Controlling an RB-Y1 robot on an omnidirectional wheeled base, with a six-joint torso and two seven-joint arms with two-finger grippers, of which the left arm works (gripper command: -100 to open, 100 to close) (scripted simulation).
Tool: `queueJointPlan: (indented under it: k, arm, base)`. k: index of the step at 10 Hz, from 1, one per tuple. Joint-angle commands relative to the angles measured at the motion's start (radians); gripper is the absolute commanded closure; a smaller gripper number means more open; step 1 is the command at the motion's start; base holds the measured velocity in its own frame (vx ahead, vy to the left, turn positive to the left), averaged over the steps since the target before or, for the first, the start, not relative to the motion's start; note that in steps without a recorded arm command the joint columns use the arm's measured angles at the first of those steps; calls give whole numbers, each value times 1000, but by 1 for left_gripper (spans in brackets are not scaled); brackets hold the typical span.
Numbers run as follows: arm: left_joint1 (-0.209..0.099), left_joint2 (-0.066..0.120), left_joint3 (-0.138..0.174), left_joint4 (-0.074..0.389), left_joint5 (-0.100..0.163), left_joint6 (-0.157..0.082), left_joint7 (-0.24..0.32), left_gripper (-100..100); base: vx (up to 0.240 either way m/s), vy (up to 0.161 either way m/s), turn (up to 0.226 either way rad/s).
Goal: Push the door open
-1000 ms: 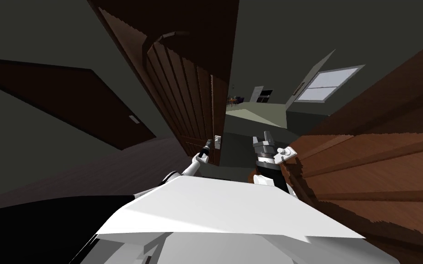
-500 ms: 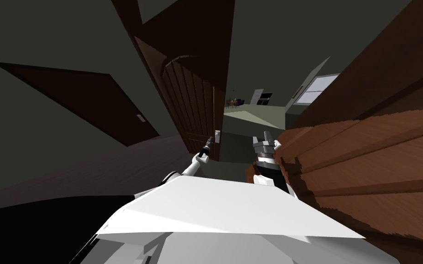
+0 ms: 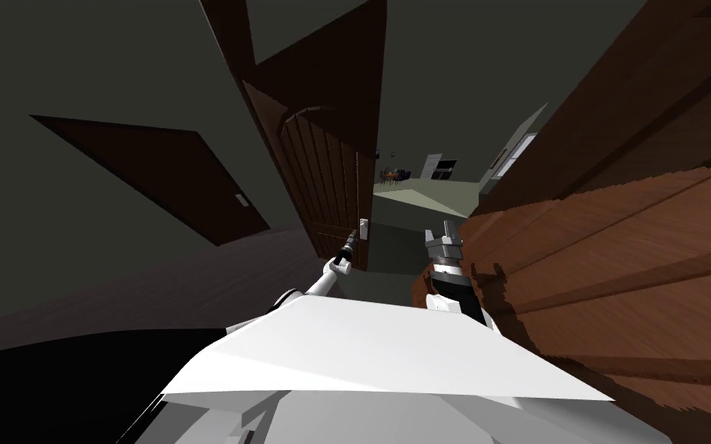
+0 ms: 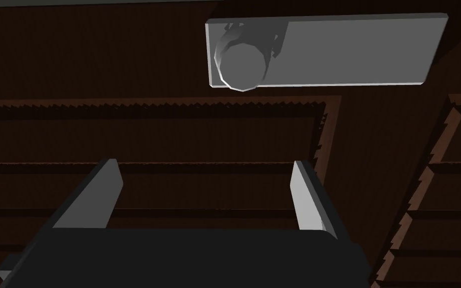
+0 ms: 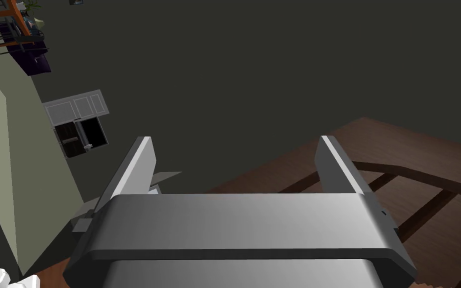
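While standing right at the doorway, facing a dark brown door (image 3: 315, 185) just L of mid, ajar, w/ a grey plate (image 3: 363, 228) near its free edge. Holding L gripper (image 3: 350, 243) up close to that edge, just under the plate. Fingers wide apart, nothing btw them. From the L wrist cam: L gripper (image 4: 204, 165) pointing straight at the door's dark panels (image 4: 149, 135). Round grey knob (image 4: 242, 67) on the plate (image 4: 354, 50), past the fingertips, not btw them. Can't tell if touching the door or not.

Holding R gripper (image 3: 447, 230) up just beside a lighter brown door (image 3: 616, 254), big, w/ long boards, filling the R side. Fingers wide apart too, gripping nothing. From the R wrist cam: R gripper (image 5: 234, 140) w/ the same brown wood (image 5: 424, 152) next to one finger, dark grey wall (image 5: 274, 60) ahead. Can't tell if touching here either.

Btw the two doors, a wide gap. Through it, far off: pale floor (image 3: 416, 196), small table (image 3: 394, 176), white cupboard (image 5: 74, 106).

Far L, well apart: 2nd dark door (image 3: 161, 177), flat in the grey wall, w/ a small pale handle (image 3: 242, 200). Dark floor (image 3: 192, 285) in front of it.
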Motion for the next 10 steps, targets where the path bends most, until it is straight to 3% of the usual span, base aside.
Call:
queueJointPlan:
  k: [1,4,6,7,8,10]
  arm:
    - [-4,-1,8,6,-2,-4,-10,-100]
    - [-6,-23,23,15,-7,-11,-30,-100]
    - [-7,-52,33,21,-11,-15,-43,-100]
    - [-10,-45,31,27,-10,-18,-39,-100]
    - [-10,-45,31,27,-10,-18,-39,100]
    - [-10,-45,31,27,-10,-18,-39,100]
  base:
    - [226,-50,-11]
    - [248,-43,-27]
    - [243,-47,-22]
    - [110,-29,2]
    - [-15,5,5]
    - [-36,11,-5]
